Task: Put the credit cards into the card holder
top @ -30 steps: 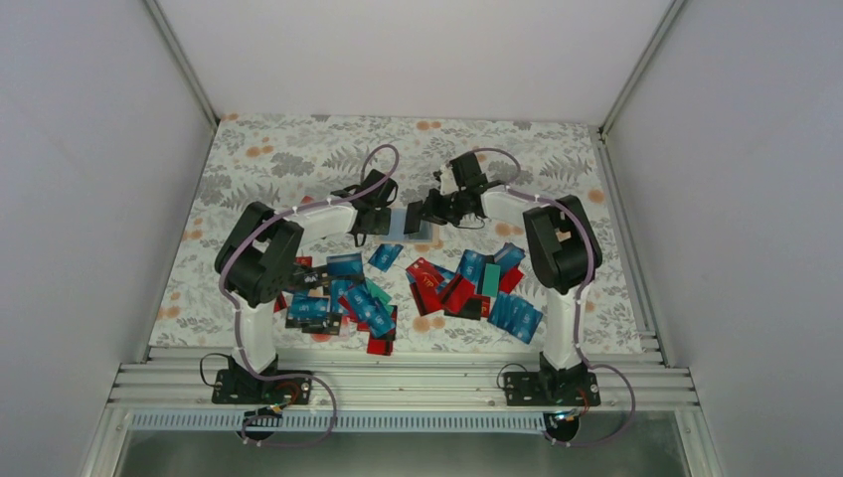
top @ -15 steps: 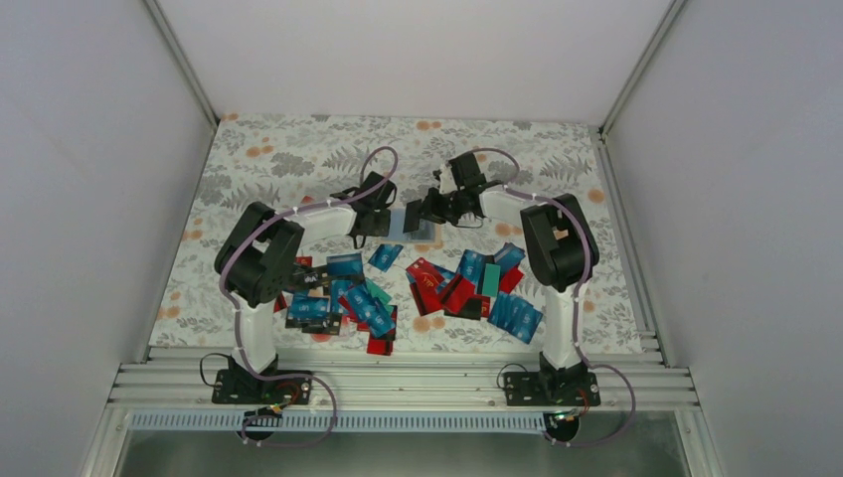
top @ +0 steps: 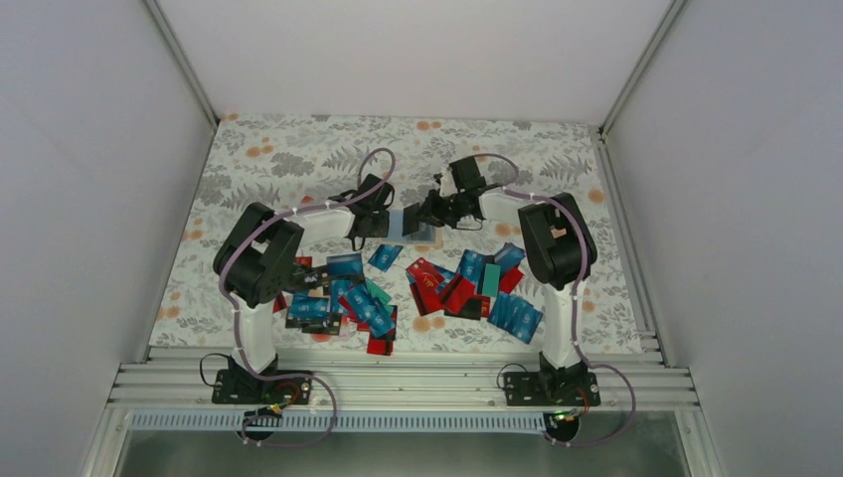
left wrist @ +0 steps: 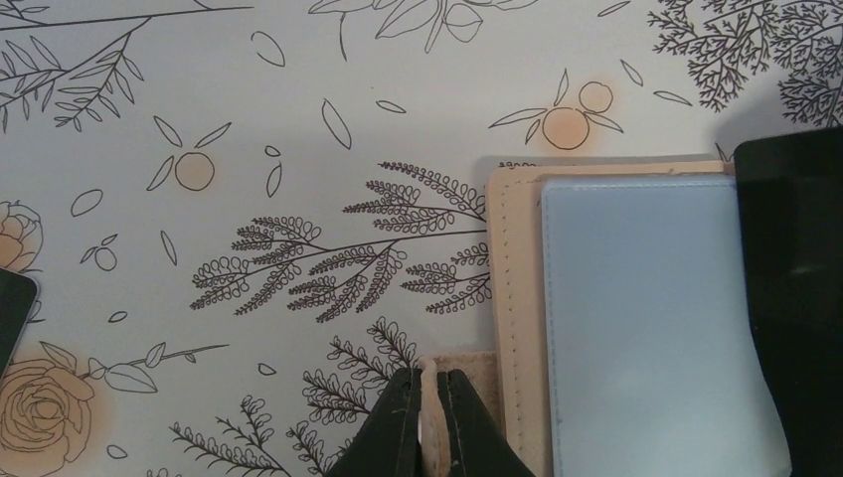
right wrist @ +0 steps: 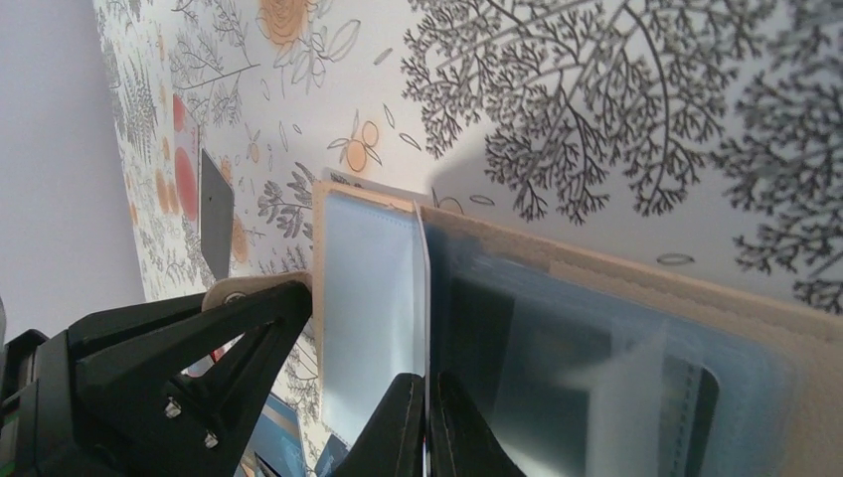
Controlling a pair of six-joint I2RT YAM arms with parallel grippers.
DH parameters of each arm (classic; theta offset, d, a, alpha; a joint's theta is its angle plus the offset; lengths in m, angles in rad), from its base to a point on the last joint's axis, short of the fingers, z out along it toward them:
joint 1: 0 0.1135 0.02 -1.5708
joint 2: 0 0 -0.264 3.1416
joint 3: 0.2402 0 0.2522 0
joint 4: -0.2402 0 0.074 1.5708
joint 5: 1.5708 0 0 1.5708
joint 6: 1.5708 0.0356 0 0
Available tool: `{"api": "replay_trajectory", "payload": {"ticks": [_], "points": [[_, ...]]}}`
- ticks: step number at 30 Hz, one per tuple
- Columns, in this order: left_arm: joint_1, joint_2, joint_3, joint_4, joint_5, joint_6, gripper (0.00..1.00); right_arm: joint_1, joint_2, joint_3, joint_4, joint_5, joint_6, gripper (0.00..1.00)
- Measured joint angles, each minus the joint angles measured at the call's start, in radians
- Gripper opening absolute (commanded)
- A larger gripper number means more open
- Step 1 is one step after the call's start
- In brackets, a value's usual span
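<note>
Two jaws clenched: left gripper (left wrist: pixel 429 407) pins card holder (left wrist: pixel 517 298) tab (left wrist: pixel 472 378) as anchor; right gripper (right wrist: pixel 427 417) holds sleeve leaf (right wrist: pixel 424 298) up, opening pocket for credit cards (top: pixel 437 288).

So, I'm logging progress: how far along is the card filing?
Early. Done: the card holder lies open. In hand: the left gripper pinches its beige tab, the right gripper pinches a clear sleeve; neither holds a card. Left: the credit cards lie scattered on the table. Whether any sit in the sleeves I cannot tell.
</note>
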Motion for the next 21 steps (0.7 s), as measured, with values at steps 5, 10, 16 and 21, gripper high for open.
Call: {"api": "replay_trajectory", "payload": {"ticks": [5,10,16,21], "points": [[0.000,-0.002,-0.005,0.006,0.000,-0.011,0.02,-0.002,-0.025,-0.046,0.009,-0.008,0.016,0.04],[0.001,-0.006,-0.015,0.019,0.003,-0.014,0.02,-0.006,-0.066,-0.080,-0.025,-0.026,0.004,0.04],[0.005,-0.009,-0.019,0.024,0.013,-0.014,0.02,-0.016,-0.067,-0.093,-0.060,-0.080,-0.021,0.04],[0.005,-0.011,-0.023,0.029,0.016,-0.014,0.02,-0.017,-0.067,-0.094,-0.095,-0.103,-0.043,0.04]]}}
